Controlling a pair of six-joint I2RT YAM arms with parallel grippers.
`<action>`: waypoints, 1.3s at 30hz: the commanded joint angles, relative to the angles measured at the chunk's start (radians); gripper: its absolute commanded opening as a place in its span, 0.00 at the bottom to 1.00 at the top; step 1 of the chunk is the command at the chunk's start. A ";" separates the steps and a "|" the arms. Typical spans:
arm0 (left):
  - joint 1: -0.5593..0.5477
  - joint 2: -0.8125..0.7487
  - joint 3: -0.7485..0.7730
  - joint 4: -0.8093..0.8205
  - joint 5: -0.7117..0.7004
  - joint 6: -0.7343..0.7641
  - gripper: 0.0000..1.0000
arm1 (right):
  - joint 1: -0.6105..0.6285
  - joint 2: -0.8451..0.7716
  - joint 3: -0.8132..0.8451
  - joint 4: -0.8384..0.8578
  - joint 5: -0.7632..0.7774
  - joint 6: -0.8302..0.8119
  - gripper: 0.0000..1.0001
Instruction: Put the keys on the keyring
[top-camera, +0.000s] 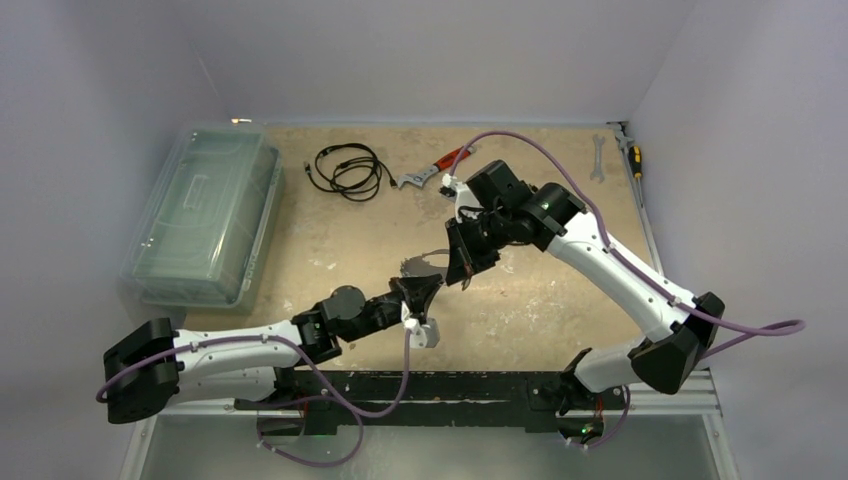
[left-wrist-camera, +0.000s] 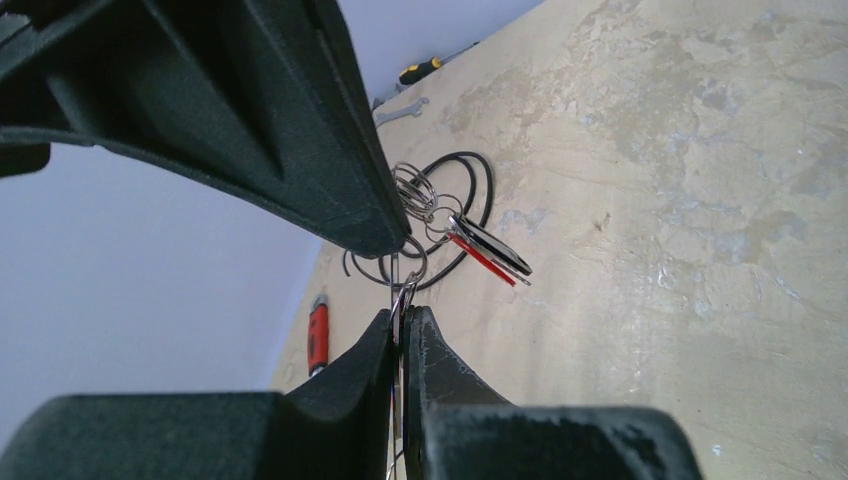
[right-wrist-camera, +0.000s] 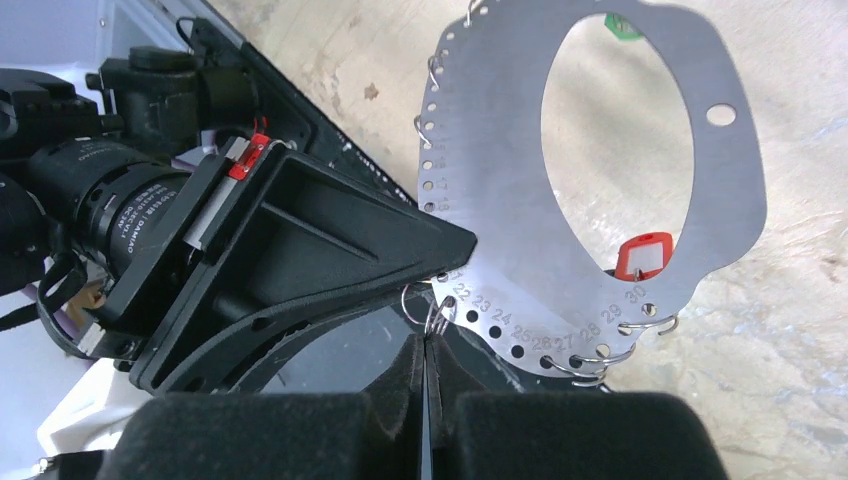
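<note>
Top external view: two arms meet mid-tabletop (top-camera: 300, 240), the left end effector (top-camera: 420, 290) and right end effector (top-camera: 463, 272) tip to tip at the one keyring (top-camera: 424, 264). One clear bin (top-camera: 200, 215), one cable coil (top-camera: 348, 170) and three hand tools (top-camera: 440, 170) sit along the left and far edges, with open tabletop around the arms. Left wrist view: pads (left-wrist-camera: 435, 365) pinched narrow on the keyring's edge, two keys (left-wrist-camera: 487, 250) dangling beside. Right wrist view: pads (right-wrist-camera: 475, 405) nipped on one split ring (right-wrist-camera: 437, 318) at the numbered rim; one red tag (right-wrist-camera: 643, 255), one green tag (right-wrist-camera: 622, 25).
</note>
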 joint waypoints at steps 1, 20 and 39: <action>-0.038 -0.013 0.002 0.117 -0.006 0.147 0.00 | -0.009 0.029 0.032 -0.017 -0.020 0.001 0.00; -0.053 0.033 0.080 0.065 -0.075 0.120 0.00 | -0.009 0.041 -0.015 0.000 0.028 -0.005 0.00; -0.053 0.079 0.218 -0.190 -0.179 -0.292 0.00 | -0.011 -0.054 -0.028 0.125 0.051 -0.014 0.00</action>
